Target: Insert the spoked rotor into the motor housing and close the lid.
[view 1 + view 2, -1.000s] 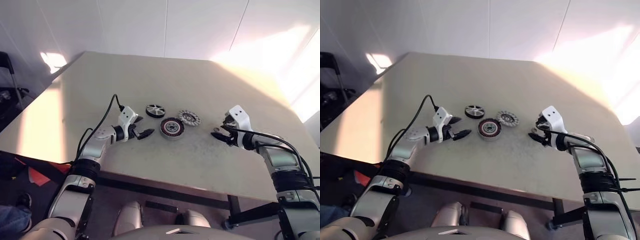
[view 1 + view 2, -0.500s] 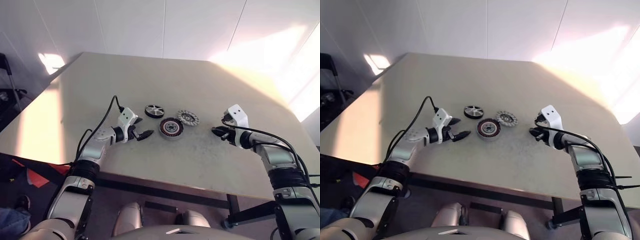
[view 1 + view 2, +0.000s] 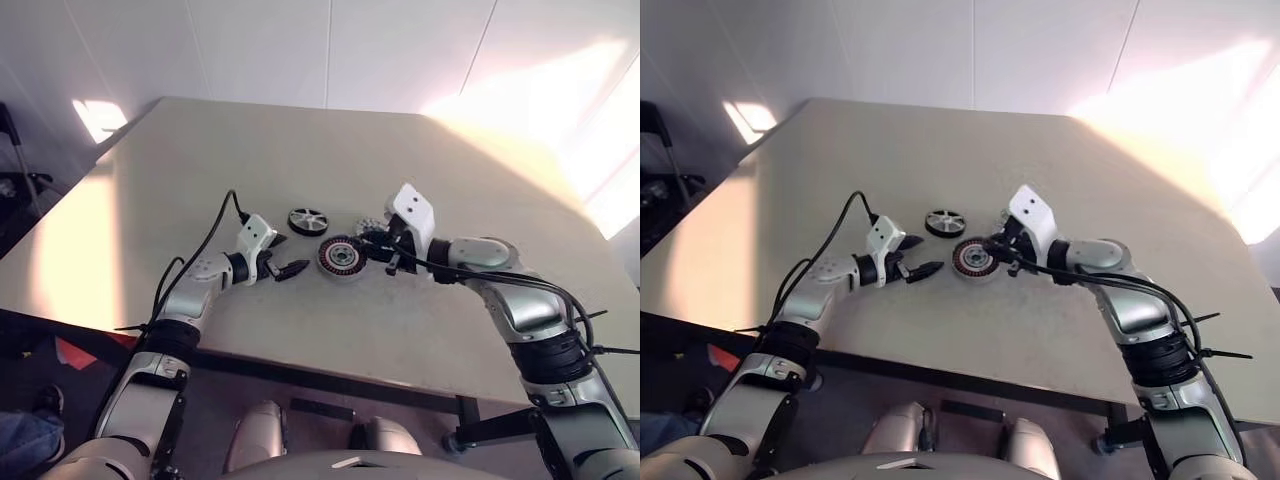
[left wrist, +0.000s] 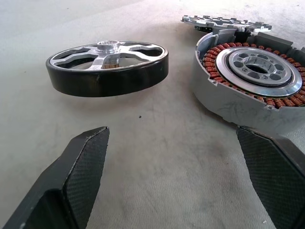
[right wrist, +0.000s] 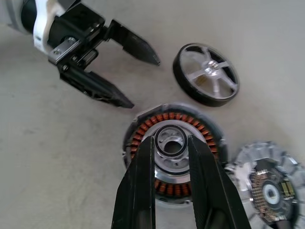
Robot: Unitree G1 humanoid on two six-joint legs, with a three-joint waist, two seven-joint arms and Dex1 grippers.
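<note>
This looks like a bare test room or lab. A plain beige table point(image 3: 420, 180) stands against white panelled walls point(image 3: 260, 50), with sunlight falling across both. On the tabletop lie loose motor parts: a spoked wheel point(image 3: 308, 221) and a ring of copper windings point(image 3: 340, 257). At the left edge, dark equipment point(image 3: 15, 180) shows.

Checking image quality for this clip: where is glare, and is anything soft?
Left eye view: sun glare washes out the table at far right. Left wrist view: the spoked rotor is crisp, the lid behind slightly soft. Right wrist view: even light, the motor housing sharp.
</note>
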